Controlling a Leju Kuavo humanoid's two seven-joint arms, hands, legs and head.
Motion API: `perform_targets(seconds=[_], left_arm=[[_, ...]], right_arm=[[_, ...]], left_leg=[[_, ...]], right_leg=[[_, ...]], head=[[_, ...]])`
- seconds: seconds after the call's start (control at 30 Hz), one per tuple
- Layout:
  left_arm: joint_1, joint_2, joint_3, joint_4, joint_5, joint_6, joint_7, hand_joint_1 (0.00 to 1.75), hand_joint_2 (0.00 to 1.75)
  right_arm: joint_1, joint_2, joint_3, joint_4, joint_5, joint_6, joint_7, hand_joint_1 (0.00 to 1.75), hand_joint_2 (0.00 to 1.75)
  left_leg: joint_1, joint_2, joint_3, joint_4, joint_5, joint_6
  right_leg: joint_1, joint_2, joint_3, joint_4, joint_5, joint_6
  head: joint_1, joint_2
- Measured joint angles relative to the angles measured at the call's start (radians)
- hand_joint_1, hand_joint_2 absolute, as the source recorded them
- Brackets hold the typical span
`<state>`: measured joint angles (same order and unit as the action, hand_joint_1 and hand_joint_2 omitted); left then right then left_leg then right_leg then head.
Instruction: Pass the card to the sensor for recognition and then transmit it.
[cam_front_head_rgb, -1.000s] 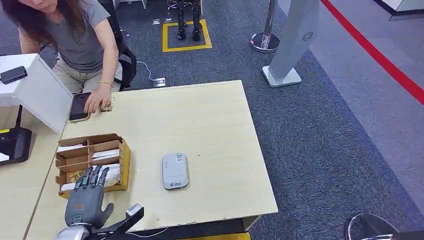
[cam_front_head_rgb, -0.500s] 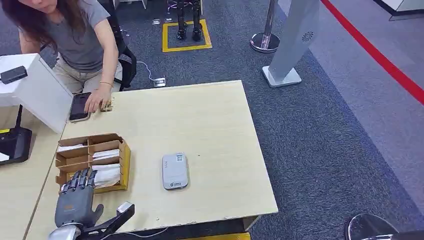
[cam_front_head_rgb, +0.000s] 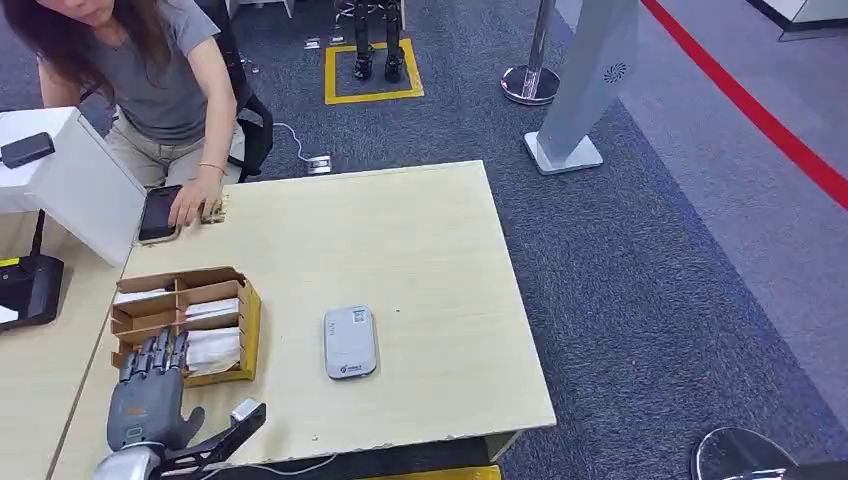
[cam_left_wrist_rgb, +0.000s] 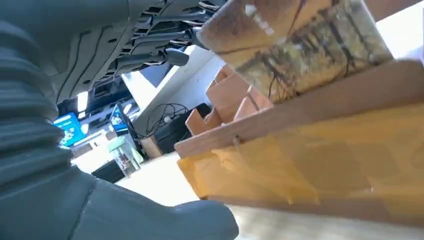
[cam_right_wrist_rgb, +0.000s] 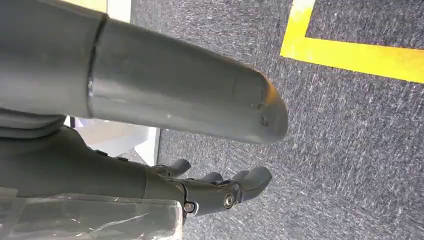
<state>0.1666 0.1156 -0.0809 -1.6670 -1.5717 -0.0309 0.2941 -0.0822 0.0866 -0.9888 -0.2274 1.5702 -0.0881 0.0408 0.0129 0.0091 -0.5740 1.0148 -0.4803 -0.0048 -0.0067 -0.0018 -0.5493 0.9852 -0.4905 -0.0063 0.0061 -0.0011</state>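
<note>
Card box (cam_front_head_rgb: 185, 322) sits on the table (cam_front_head_rgb: 420, 240), left of the sensor (cam_front_head_rgb: 350, 342).

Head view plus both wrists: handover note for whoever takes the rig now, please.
Left hand: over the near end of the cardboard card box, fingers reaching into the nearest compartment, above the patterned card there; whether it grips a card cannot be told.
Right hand: hangs over the carpet, fingers extended, holding nothing.
Sensor: grey reader flat on the table, right of the box, nothing on it.
Done: left hand is at the cards.
Left: lift a card, present it to the sensor, then pass it on.
</note>
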Motion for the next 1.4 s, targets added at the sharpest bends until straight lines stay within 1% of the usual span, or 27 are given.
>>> perform_targets(seconds=[0.07,0.23,0.4,0.53,0.57,0.6,0.63,0.67,0.7,0.73,0.77,0.8,0.87,0.9,0.93,0.97,1.0,1.03,1.07,1.1,1.27,1.33,1.37,1.4], left_arm=[[-0.004,0.003,-0.008,0.003,0.000,0.010,0.007,0.07,1.75],[-0.012,0.016,-0.034,0.008,0.000,0.019,0.015,0.09,1.75],[-0.014,0.022,-0.049,0.012,0.000,0.024,0.016,0.16,1.75],[-0.016,0.023,-0.050,0.014,0.000,0.032,0.010,0.14,1.75],[-0.016,0.023,-0.050,0.016,0.000,0.032,0.008,0.19,1.75],[-0.016,0.023,-0.050,0.017,0.000,0.032,0.007,0.31,1.75],[-0.017,0.023,-0.050,0.019,0.000,0.033,0.007,0.31,1.75],[-0.017,0.023,-0.050,0.021,0.000,0.033,0.007,0.38,1.75],[-0.017,0.023,-0.050,0.021,0.000,0.033,0.006,0.49,1.75],[-0.018,0.023,-0.050,0.023,0.000,0.034,0.005,0.49,1.75],[-0.018,0.023,-0.050,0.024,0.000,0.034,0.005,0.58,1.75],[-0.019,0.023,-0.050,0.025,0.000,0.034,0.004,0.72,1.75],[-0.020,0.023,-0.050,0.028,0.000,0.034,0.004,0.89,1.75],[-0.020,0.023,-0.050,0.029,0.000,0.034,0.004,1.03,1.75],[-0.020,0.023,-0.051,0.029,0.000,0.034,0.004,1.13,1.75],[-0.021,0.023,-0.051,0.029,0.000,0.034,0.003,1.13,1.75],[-0.021,0.023,-0.051,0.029,0.000,0.034,0.002,1.41,1.75],[-0.021,0.023,-0.051,0.029,0.000,0.034,0.000,1.52,1.75],[-0.022,0.023,-0.051,0.029,0.000,0.034,-0.001,1.52,1.75],[-0.022,0.023,-0.051,0.029,0.000,0.034,-0.002,1.69,1.75],[-0.031,0.022,-0.052,0.032,0.000,0.039,-0.003,1.69,1.75],[-0.031,0.022,-0.053,0.035,0.000,0.039,-0.006,1.66,1.75],[-0.032,0.022,-0.053,0.037,0.000,0.039,-0.006,1.69,1.75],[-0.032,0.021,-0.054,0.038,0.000,0.039,-0.007,1.64,1.75]], right_arm=[[0.000,0.000,0.000,0.000,0.000,0.004,0.000,0.00,0.00],[0.000,0.000,0.000,0.000,-0.001,0.004,-0.002,0.00,0.00],[0.000,0.000,0.000,0.000,0.000,0.004,-0.004,0.00,0.00],[0.000,0.000,0.000,0.000,0.000,0.004,-0.008,0.00,0.00],[0.000,0.000,0.000,0.000,0.000,0.004,-0.009,0.00,0.00],[0.000,0.000,0.000,0.000,0.000,0.004,-0.009,0.00,0.00],[0.000,0.000,0.000,0.000,0.000,0.004,-0.009,0.00,0.00],[0.000,0.000,0.000,0.000,0.000,0.004,-0.009,0.00,0.00],[0.000,0.000,0.000,0.000,0.000,0.004,-0.009,0.00,0.00],[0.000,0.000,0.000,0.000,0.000,0.004,-0.009,0.00,0.00],[0.000,0.000,0.000,0.000,0.000,0.004,-0.009,0.00,0.00],[0.000,0.000,0.000,0.000,0.000,0.004,-0.009,0.00,0.00],[0.000,0.000,0.000,0.000,0.000,0.004,-0.009,0.00,0.00],[0.000,0.000,0.000,0.000,0.000,0.004,-0.009,0.00,0.00],[0.000,0.000,0.000,0.000,0.000,0.005,-0.009,0.00,0.00],[0.000,0.000,0.000,0.000,0.000,0.005,-0.009,0.00,0.00],[0.000,0.000,0.000,0.000,0.000,0.005,-0.009,0.00,0.00],[0.000,0.000,0.000,0.000,0.000,0.005,-0.009,0.00,0.00],[0.000,0.000,0.000,0.000,0.000,0.005,-0.009,0.00,0.00],[0.000,0.000,0.000,0.000,0.000,0.005,-0.009,0.00,0.00],[0.000,0.000,0.000,0.000,0.000,0.008,-0.011,0.00,0.00],[-0.001,0.000,0.000,0.000,0.000,0.010,-0.012,0.00,0.00],[-0.001,0.000,0.000,0.000,0.000,0.011,-0.012,0.00,0.00],[-0.001,0.000,0.000,0.000,0.000,0.011,-0.012,0.00,0.00]], left_leg=[[0.000,0.000,0.000,0.000,0.000,0.000],[0.000,0.000,0.000,0.000,0.000,0.000],[0.000,0.000,0.000,0.000,0.000,0.000],[0.000,0.000,0.000,0.000,0.000,0.000],[0.000,0.000,0.000,0.000,0.000,0.000],[0.000,0.000,0.000,0.000,0.000,0.000],[0.000,0.000,0.000,0.000,0.000,0.000],[0.000,0.000,0.000,0.000,0.000,0.000],[0.000,0.000,0.000,0.000,0.000,0.000],[0.000,0.000,0.000,0.000,0.000,0.000],[0.000,0.000,0.000,0.000,0.000,0.000],[0.000,0.000,0.000,0.000,0.000,0.000],[0.000,0.000,0.000,0.000,0.000,0.000],[0.000,0.000,0.000,0.000,0.000,0.000],[0.000,0.000,0.000,0.000,0.000,0.000],[0.000,0.000,0.000,0.000,0.000,0.000],[0.000,0.000,0.000,0.000,0.000,0.000],[0.000,0.000,0.000,0.000,0.000,0.000],[0.000,0.000,0.000,0.000,0.000,0.000],[0.000,0.000,0.000,0.000,0.000,0.000],[0.000,0.000,0.000,0.000,0.000,0.000],[0.000,0.000,0.000,0.000,0.000,0.000],[0.000,0.000,0.000,0.000,0.000,0.000],[0.000,0.000,0.000,0.000,0.000,0.000]], right_leg=[[0.000,0.000,0.000,0.000,0.000,0.000],[0.000,0.000,0.000,0.000,0.000,0.000],[0.000,0.000,0.000,0.000,0.000,0.000],[0.000,0.000,0.000,0.000,0.000,0.000],[0.000,0.000,0.000,0.000,0.000,0.000],[0.000,0.000,0.000,0.000,0.000,0.000],[0.000,0.000,0.000,0.000,0.000,0.000],[0.000,0.000,0.000,0.000,0.000,0.000],[0.000,0.000,0.000,0.000,0.000,0.000],[0.000,0.000,0.000,0.000,0.000,0.000],[0.000,0.000,0.000,0.000,0.000,0.000],[0.000,0.000,0.000,0.000,0.000,0.000],[0.000,0.000,0.000,0.000,0.000,0.000],[0.000,0.000,0.000,0.000,0.000,0.000],[0.000,0.000,0.000,0.000,0.000,0.000],[0.000,0.000,0.000,0.000,0.000,0.000],[0.000,0.000,0.000,0.000,0.000,0.000],[0.000,0.000,0.000,0.000,0.000,0.000],[0.000,0.000,0.000,0.000,0.000,0.000],[0.000,0.000,0.000,0.000,0.000,0.000],[0.000,0.000,0.000,0.000,0.000,0.000],[0.000,0.000,0.000,0.000,0.000,0.000],[0.000,0.000,0.000,0.000,0.000,0.000],[0.000,0.000,0.000,0.000,0.000,0.000]], head=[[0.000,0.000],[0.000,0.000],[0.000,0.000],[0.000,0.000],[0.000,0.000],[0.000,0.000],[0.000,0.000],[0.000,0.000],[0.000,0.000],[0.000,0.000],[0.000,0.000],[0.000,0.000],[0.000,0.000],[0.000,0.000],[0.000,0.000],[0.000,0.000],[0.000,0.000],[0.000,0.000],[0.000,0.000],[0.000,0.000],[0.000,0.000],[0.000,0.000],[0.000,0.000],[0.000,0.000]])
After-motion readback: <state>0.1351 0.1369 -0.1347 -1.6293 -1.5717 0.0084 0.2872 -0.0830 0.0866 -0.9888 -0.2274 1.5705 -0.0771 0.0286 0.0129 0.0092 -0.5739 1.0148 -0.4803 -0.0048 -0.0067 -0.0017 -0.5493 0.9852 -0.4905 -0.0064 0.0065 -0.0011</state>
